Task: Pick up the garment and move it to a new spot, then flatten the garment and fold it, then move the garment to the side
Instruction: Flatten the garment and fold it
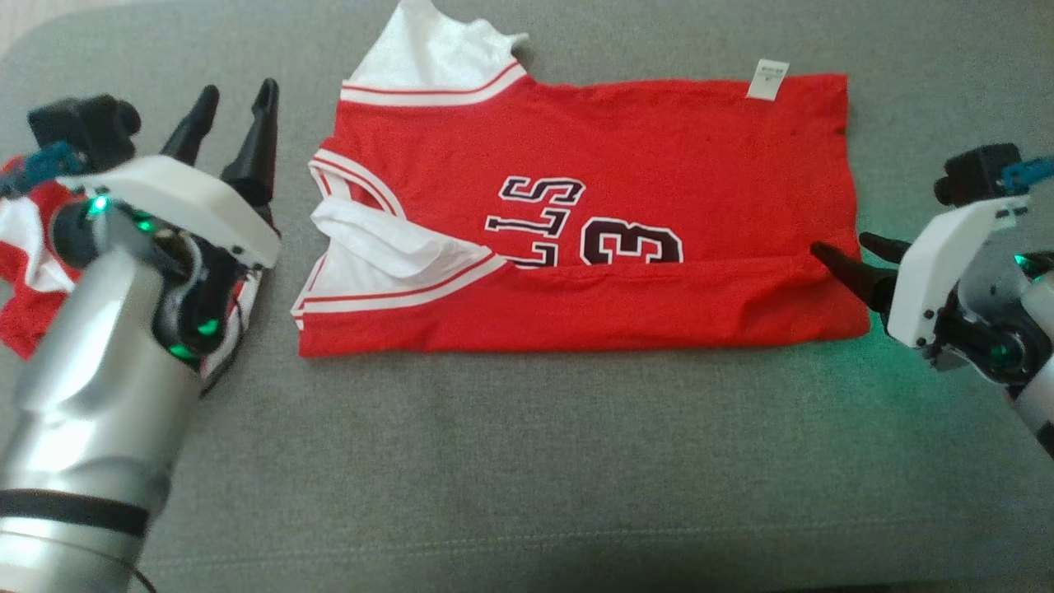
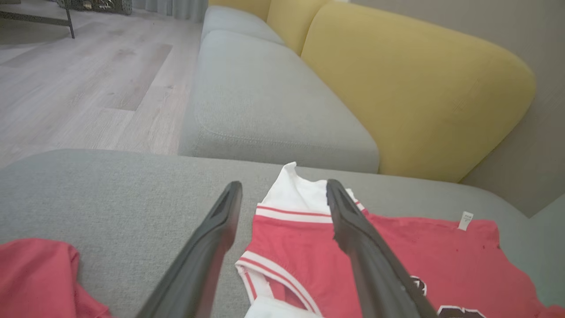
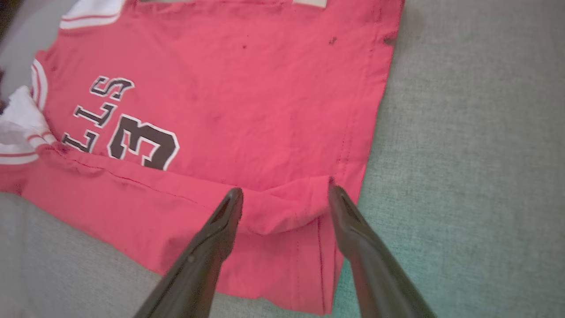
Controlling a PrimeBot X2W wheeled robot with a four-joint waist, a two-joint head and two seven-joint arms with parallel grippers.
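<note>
We see the red jersey (image 1: 626,156) lying flat on the grey cushion (image 1: 527,461), its near edge folded over the number. At its 9 o'clock our left gripper (image 1: 239,89) hovers beside the collar, jaws apart and empty. At 3 o'clock our right gripper (image 1: 841,244) meets the folded hem, jaws spread, gripping nothing. Another red cloth (image 1: 20,272) lies beneath the left arm
</note>
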